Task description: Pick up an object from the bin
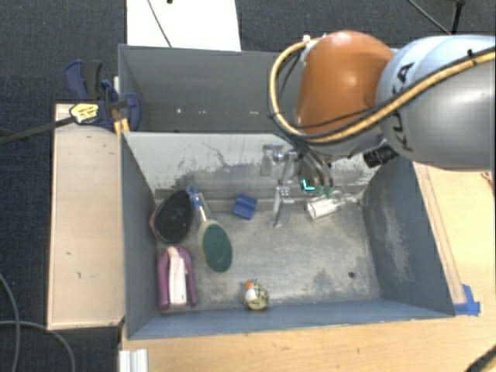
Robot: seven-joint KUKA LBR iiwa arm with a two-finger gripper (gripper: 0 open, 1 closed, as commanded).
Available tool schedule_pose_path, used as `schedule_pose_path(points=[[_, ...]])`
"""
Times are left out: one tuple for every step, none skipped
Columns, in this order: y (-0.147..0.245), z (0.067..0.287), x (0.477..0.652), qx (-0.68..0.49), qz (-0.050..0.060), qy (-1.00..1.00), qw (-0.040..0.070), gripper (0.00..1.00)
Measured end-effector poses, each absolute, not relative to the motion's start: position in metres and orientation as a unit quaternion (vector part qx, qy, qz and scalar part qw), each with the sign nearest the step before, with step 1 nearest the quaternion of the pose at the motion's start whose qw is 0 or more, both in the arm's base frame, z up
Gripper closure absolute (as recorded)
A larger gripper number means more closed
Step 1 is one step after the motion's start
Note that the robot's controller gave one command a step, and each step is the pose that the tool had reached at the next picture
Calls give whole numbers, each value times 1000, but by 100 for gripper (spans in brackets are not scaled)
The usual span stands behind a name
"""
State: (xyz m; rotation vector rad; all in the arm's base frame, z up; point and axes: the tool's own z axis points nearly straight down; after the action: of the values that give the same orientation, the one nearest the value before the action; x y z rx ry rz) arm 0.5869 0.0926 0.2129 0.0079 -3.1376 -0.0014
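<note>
Small pale translucent tube-shaped thing (328, 206) lying beside the tool (290, 198), back right of the grey metal bin (391, 242).
The tube is seen on the bin floor just right of the tool in the camera view, its long axis judged roughly left-to-right. A small blue block (245, 206) lies near on the tool's other side. Whether the tool is spread or pressed together cannot be told.

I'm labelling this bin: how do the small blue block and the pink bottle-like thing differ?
The blue block is small and squarish; the pink thing is far larger and elongated. The blue block lies by itself near the back wall; the pink thing lies in the lower left corner, along the left wall. Both rest on the bin floor.
</note>
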Motion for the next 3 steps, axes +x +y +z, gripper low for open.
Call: schedule_pose_path(points=[[170,67,564,76,0,-997,1,0],[176,102,541,109,0,-994,0,0],[186,101,558,274,-1,-962,-3,0]])
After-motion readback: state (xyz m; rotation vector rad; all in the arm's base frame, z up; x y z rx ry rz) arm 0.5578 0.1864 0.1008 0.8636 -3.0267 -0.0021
